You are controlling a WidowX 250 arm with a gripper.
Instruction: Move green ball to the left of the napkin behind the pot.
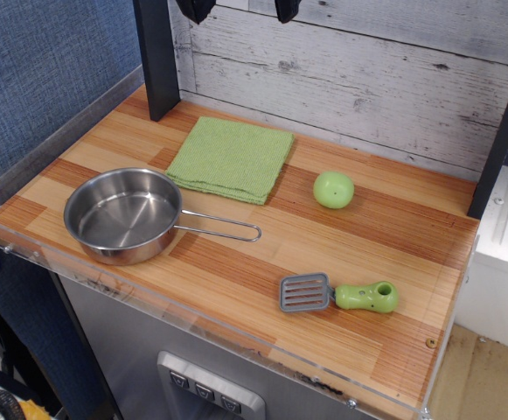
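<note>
The green ball [333,189] lies on the wooden tabletop to the right of the napkin [232,158], a short gap apart. The napkin is a flat light-green cloth at the back middle. The steel pot [122,214] stands in front of and left of the napkin, its wire handle [223,229] pointing right. My gripper [240,7] is at the very top edge, high above the napkin's back edge. Only its two dark fingertips show, set wide apart and holding nothing.
A grey spatula with a green handle [337,295] lies at the front right. A dark post [157,57] stands at the back left and another [503,131] at the right. A white plank wall [367,79] closes the back. A clear lip [192,324] lines the front edge.
</note>
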